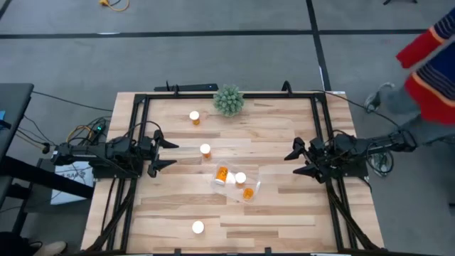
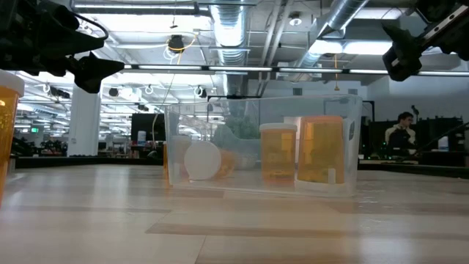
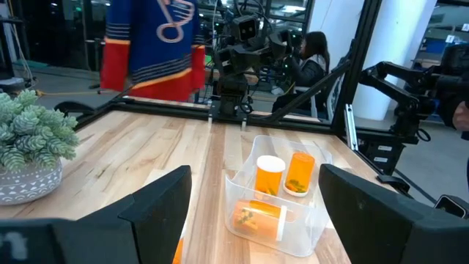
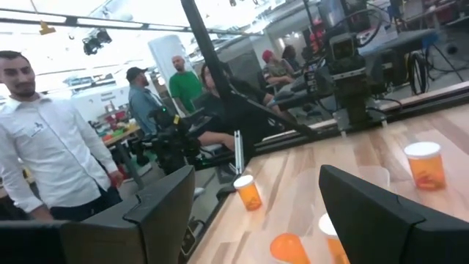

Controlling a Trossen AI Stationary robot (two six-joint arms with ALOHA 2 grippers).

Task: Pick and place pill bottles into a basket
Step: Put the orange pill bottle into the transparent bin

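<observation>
near the middle of the worktop point(image 1: 277, 206) sits the basket point(image 1: 253, 186), a clear plastic tray, and three pill bottles are already in it: one lying on its side point(image 1: 222, 175), one upright showing its white cap point(image 1: 241, 178), and one that looks turned cap-down point(image 1: 248, 193). three more pill bottles stand loose on the wood: one point(image 1: 194, 117) near the far edge just beside the spiky green plant point(image 1: 228, 100), one point(image 1: 205, 151) between that and the basket, and one point(image 1: 197, 227) close to the near edge, well apart from the rest.

the left tool point(image 1: 158, 153) hangs over the left side of the worktop, its two fingers spread wide with nothing between them. the right tool point(image 1: 296, 160) hangs over the right side, likewise wide open and empty. neither touches a bottle. a person in a red and blue top stands off the worktop's right corner.

by the look of it the task is about half done, and this is the pause between placements, with a fresh pick to come. the bottle between the plant and the basket lies nearest the left tool, so a sensible next move is for that arm to reach forward, lower its open fingers around the bottle's body below the cap, close, lift, and carry it over the basket's free space without knocking the three inside.
</observation>
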